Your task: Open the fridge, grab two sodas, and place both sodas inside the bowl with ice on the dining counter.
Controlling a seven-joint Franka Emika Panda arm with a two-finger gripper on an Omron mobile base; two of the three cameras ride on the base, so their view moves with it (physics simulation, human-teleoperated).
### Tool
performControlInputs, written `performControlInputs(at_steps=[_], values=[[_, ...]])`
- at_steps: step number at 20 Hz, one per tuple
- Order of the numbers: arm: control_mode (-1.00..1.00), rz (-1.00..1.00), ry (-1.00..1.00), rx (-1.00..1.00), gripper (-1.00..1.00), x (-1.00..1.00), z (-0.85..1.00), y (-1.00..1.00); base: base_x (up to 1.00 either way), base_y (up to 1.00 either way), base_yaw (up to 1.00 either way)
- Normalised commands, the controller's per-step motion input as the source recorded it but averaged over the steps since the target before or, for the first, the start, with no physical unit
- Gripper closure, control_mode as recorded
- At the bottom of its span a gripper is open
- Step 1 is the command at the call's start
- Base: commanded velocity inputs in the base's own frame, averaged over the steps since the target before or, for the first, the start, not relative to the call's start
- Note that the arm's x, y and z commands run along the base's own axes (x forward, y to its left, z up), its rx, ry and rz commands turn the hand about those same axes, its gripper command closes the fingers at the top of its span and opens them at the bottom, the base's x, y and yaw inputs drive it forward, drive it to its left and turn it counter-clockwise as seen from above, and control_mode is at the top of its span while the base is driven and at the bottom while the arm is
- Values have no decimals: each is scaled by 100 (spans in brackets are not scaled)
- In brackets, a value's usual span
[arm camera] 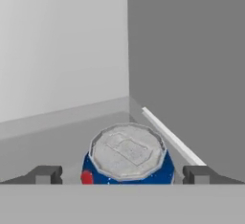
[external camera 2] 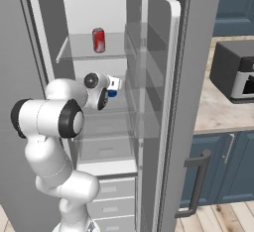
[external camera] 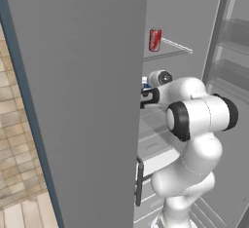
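Hidden / cut off, fridge interior

Blue can (arm camera: pixel 127 163): lower body cut by hand view's bottom edge; in right base view just a sliver (external camera 2: pixel 112 93) past the wrist. Gripper (arm camera: pixel 122 175): fingers mostly cropped, tips only. Fridge (external camera: pixel 73 100): left door blocks shelf ends; top & bottom out of frame. Red can (external camera: pixel 155 40) label too small to read.

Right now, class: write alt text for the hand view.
A blue soda can with a silver top stands between the open gripper's dark fingertips, on a grey fridge shelf near the back corner.
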Motion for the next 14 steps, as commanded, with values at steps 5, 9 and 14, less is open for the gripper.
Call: performControlInputs(at_steps=[5, 9, 14], values=[[-100, 2, 0, 3, 100, 16, 0, -15, 0, 0, 0], [-100, 1, 0, 0, 100, 10, -2, -5, 0, 0, 0], [-100, 0, 0, 0, 100, 1, -3, 0, 0, 0, 0]])
